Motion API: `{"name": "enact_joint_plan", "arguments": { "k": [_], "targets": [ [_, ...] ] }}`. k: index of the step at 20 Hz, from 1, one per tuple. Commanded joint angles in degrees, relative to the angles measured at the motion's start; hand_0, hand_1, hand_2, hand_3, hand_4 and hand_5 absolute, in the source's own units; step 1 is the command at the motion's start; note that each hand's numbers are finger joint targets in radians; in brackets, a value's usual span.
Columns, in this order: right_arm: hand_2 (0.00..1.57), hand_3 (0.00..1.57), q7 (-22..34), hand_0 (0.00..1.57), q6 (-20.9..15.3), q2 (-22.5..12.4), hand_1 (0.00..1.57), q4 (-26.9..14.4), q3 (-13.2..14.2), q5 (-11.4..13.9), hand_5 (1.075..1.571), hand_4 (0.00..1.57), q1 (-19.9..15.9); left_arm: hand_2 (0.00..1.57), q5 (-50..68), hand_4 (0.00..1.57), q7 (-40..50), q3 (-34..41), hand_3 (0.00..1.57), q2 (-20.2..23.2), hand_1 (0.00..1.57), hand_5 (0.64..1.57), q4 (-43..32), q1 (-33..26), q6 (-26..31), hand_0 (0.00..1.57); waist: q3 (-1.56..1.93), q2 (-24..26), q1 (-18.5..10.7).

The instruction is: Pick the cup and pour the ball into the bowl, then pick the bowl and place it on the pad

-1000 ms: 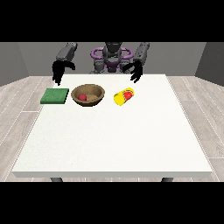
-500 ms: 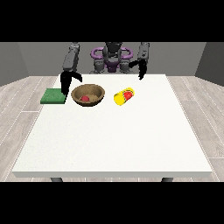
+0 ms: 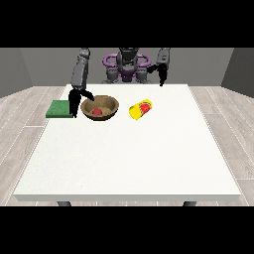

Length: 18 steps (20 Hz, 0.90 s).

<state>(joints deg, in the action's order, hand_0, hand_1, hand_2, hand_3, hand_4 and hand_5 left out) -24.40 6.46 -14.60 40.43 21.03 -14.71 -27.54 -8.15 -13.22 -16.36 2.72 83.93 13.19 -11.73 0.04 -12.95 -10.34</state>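
Grasping the bowl [image 3: 100,107] is the step in hand: hand at the view's left [image 3: 75,101] hangs just left of its rim, fingers relaxed, holding nothing. Best lifted level, the ball [image 3: 97,112] being inside, then set on the green pad [image 3: 60,109] adjacent. Yellow cup [image 3: 140,109] lies tipped, right. White bench [image 3: 129,168]; grey walls, plank floor.

Bowl [image 3: 100,107] sits between pad [image 3: 60,109] and tipped cup [image 3: 140,109]; table's [image 3: 129,163] near half lies free.
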Motion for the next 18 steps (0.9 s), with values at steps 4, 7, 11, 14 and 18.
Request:
{"name": "enact_joint_plan", "arguments": {
  "k": [4,7,11,14,18],
  "targets": [
    [0.00,0.00,-5.52,0.00,-0.95,2.55,0.00,-7.81,-1.98,1.91,1.571,0.35,-1.61,0.00,-1.20,0.96,2.61,1.75,0.00,0.04,0.00,1.426,2.69,-0.22,0.81,0.00,-0.01,0.93,1.49],
    [0.00,0.00,-7.34,0.00,0.68,0.42,0.00,-9.65,0.32,0.20,1.571,0.36,-3.47,0.00,0.23,0.96,1.31,2.56,0.00,2.12,0.00,1.424,5.67,0.08,3.69,0.00,0.01,-3.24,-0.81],
    [0.00,0.00,-6.86,0.00,0.28,2.42,0.00,-10.47,1.54,-2.14,1.560,0.50,-3.97,0.00,1.89,0.95,-0.15,4.74,0.00,3.86,0.00,1.424,5.78,-1.60,5.56,0.00,-0.02,-1.90,-0.93],
    [0.57,0.00,-1.70,0.97,-0.96,1.93,0.97,-13.44,5.06,-5.66,1.521,0.65,-4.05,0.00,0.11,0.94,2.17,2.25,0.00,2.64,0.00,1.424,8.13,0.27,4.79,0.00,0.04,-4.69,-1.47],
    [1.57,1.46,-3.86,1.57,-6.07,2.25,1.57,-13.64,5.56,-4.79,1.478,0.97,-1.18,0.00,-1.98,0.96,1.98,0.04,0.00,1.31,0.00,1.408,10.42,-1.36,2.98,0.00,0.04,-5.56,-3.27]
  ]
}}
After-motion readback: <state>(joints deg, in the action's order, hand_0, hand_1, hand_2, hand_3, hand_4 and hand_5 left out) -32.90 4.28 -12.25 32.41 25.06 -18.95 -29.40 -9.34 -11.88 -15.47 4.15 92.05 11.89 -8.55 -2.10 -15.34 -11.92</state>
